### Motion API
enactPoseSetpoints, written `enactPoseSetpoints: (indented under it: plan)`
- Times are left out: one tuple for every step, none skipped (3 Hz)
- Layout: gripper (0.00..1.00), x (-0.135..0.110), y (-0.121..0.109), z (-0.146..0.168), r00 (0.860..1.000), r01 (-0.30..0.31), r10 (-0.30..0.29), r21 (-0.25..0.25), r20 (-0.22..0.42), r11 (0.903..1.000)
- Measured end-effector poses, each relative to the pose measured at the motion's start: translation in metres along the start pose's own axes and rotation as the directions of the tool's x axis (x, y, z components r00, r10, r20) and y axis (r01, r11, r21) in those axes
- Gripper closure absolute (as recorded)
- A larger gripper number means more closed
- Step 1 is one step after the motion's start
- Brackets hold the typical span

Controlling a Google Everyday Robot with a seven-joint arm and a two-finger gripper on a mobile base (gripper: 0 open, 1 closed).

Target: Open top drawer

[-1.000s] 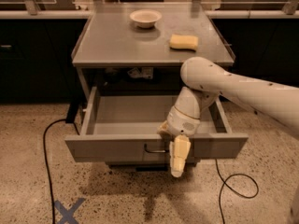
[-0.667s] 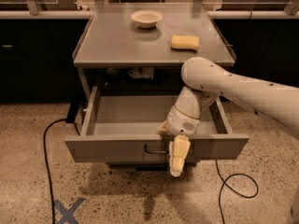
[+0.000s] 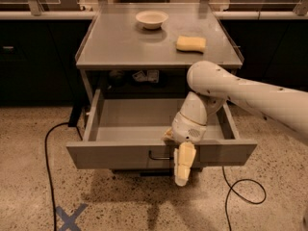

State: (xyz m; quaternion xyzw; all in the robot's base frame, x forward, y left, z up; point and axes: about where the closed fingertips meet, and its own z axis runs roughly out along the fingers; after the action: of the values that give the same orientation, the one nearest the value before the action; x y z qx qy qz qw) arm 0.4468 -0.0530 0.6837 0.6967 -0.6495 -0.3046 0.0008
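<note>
The top drawer [image 3: 115, 156] is a wide grey metal drawer, pulled far out from under the grey table [image 3: 120, 47]. Its inside looks empty. A small dark wire handle [image 3: 159, 157] sits at the centre of its flat front. My gripper [image 3: 182, 169] hangs down over the front, right at the handle's right end, with a pale finger [image 3: 184, 163] pointing down below the drawer's lower edge. My white arm [image 3: 245, 97] comes in from the right over the drawer.
A white bowl [image 3: 151, 19] and a yellow sponge [image 3: 190, 44] lie on the table top. Black cables [image 3: 48, 172] run on the speckled floor left and right of the drawer. A blue tape cross [image 3: 69, 217] marks the floor at front left. Dark cabinets stand behind.
</note>
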Motion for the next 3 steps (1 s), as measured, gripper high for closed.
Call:
enactPoseSetpoints:
  plan:
    - [0.00, -0.004, 0.020, 0.000, 1.000, -0.020, 0.020, -0.024, 0.023, 0.9995]
    - [0.00, -0.007, 0.053, 0.015, 0.999, -0.036, 0.039, -0.091, 0.028, 0.9952]
    - [0.00, -0.008, 0.054, 0.016, 0.999, -0.035, 0.037, -0.093, 0.027, 0.9951]
